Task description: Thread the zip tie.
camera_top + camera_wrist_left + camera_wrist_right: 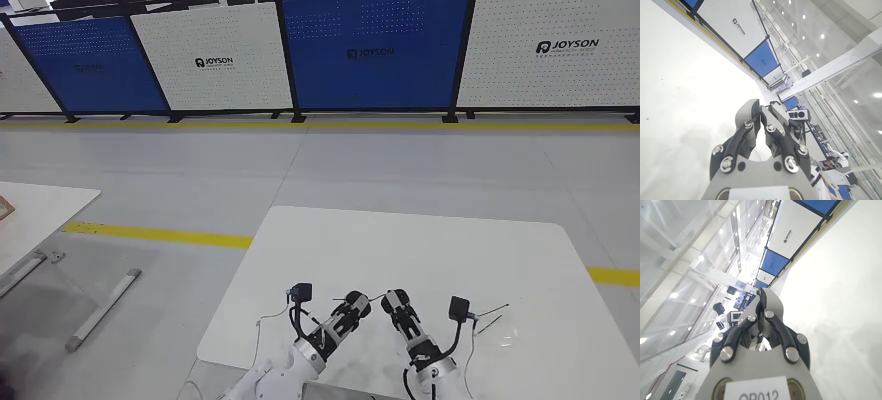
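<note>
Both grippers hover close together over the near edge of the white table (420, 250). My left gripper (760, 115) is shut on a thin black zip tie (752, 120) that runs across its pad. My right gripper (761, 298) is also shut, with a black strip of the zip tie (759, 335) showing between its fingers. From above, the left gripper (355, 303) and right gripper (393, 299) nearly touch tip to tip, with a fine line of zip tie (373, 297) between them. The right gripper's fingers (779, 113) sit just to the right of the left one's tips.
A few loose black zip ties (490, 316) lie on the table right of the right arm. Another white table (40, 210) stands off to the left. Blue and white pegboard panels (370, 50) close off the far side of the floor.
</note>
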Tool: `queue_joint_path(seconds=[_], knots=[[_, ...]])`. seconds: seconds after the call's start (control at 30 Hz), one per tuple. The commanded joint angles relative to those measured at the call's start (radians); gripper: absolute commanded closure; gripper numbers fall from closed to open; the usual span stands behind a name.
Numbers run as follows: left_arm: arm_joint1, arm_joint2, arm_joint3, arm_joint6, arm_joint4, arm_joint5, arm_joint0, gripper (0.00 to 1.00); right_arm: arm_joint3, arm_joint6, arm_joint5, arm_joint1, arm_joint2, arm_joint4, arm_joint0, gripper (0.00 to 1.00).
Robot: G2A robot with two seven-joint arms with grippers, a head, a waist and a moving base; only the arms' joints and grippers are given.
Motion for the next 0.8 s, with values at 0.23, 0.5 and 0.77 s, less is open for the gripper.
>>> queue_joint_path(seconds=[0.23, 0.5, 0.77], knots=[[-0.001, 0.002, 0.0, 0.021, 0.014, 0.012, -0.002, 0.71, -0.006, -0.015, 0.013, -0.001, 0.001, -0.022, -0.007, 1.0], [-0.001, -0.007, 0.001, 0.039, 0.005, 0.005, 0.002, 0.78, -0.001, -0.023, 0.024, -0.003, 0.001, -0.03, -0.005, 1.0], [-0.001, -0.015, -0.004, 0.045, -0.002, -0.004, 0.007, 0.82, -0.001, -0.028, 0.037, -0.005, 0.0, -0.045, -0.007, 1.0]])
